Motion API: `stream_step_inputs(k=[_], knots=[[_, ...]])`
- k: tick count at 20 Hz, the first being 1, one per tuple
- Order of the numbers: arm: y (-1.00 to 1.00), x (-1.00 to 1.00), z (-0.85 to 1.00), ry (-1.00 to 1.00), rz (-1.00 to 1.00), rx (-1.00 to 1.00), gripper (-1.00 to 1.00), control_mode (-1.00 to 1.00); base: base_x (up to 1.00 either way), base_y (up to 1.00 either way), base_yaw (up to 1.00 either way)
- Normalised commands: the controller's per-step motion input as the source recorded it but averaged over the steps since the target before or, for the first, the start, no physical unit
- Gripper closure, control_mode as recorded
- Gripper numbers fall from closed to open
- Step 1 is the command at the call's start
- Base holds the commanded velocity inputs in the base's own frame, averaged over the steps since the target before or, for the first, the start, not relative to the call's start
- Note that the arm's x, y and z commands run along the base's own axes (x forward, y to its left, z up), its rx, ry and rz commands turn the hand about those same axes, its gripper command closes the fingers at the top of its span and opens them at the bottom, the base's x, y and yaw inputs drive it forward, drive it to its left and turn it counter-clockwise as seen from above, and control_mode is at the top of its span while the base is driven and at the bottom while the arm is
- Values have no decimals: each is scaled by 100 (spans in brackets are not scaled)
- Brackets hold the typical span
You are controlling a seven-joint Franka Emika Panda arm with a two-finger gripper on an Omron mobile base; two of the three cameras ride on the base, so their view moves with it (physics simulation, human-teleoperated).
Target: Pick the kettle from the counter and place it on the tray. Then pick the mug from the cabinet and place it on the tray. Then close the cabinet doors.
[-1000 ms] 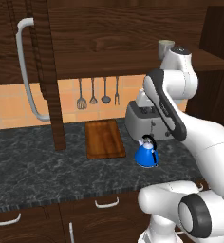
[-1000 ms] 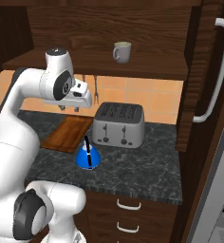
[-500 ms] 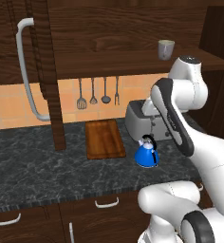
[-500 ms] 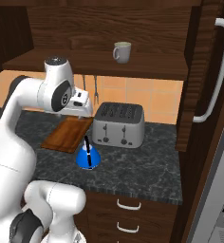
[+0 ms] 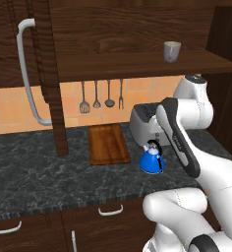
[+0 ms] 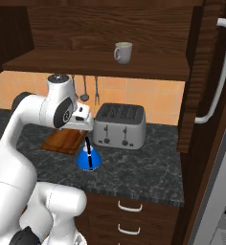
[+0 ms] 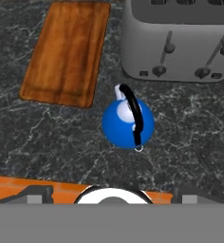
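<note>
Kettle (image 7: 128,123): blue, upright on the counter (image 5: 34,177), just in front of the toaster (image 6: 120,126) and beside the tray's (image 5: 108,143) near right corner, not touching either. From the hand view it lies almost straight below the hand, a little off centre. Its black handle arches over the top, and the handle's long axis runs roughly from the toaster side toward the counter's front edge, slightly slanted; the spout points toward the toaster.

Gripper: mounted at the wrist above the kettle; in the right base view the wrist (image 6: 79,117) hangs directly over the kettle's handle, clearly apart from it. The fingertips are distinguishable in the hand view, at the bottom edge, and stand well apart: the gripper is open. Nothing is held.

Coming move, as judged: a straight descent onto the handle, with the fingers set across the arch, not along it. The tray then lies a short carry to the left along the counter.

Tray: bare wooden board, near the back of the counter, left of the toaster.

Mug (image 6: 123,52): on the cabinet shelf (image 5: 137,64), above the toaster, untouched.

Cabinet doors: both open; right door (image 6: 208,76) and left door (image 5: 24,64) swung outward.

Change against the earlier frames: the upper arm sits lower and the wrist is nearer the kettle. Kettle, tray and mug are unmoved.
</note>
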Motion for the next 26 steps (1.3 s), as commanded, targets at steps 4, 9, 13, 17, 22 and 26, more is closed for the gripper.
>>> stream_step_inputs(k=[4, 9, 13, 17, 22, 26], knots=[[-8, 5, -52, 0, 2, -4, -100, -100, 0, 0, 0], [-10, 25, -53, 3, 0, -2, -100, -100, 0, 0, 0], [-14, 32, -35, 15, 3, -4, -100, -100, 0, 0, 0], [-5, 35, -33, 10, 2, 0, -100, -100, 0, 0, 0], [-9, 41, -22, 5, 3, 0, -100, -100, 0, 0, 0], [-1, 37, -16, 0, 0, 0, -100, -100, 0, 0, 0]])
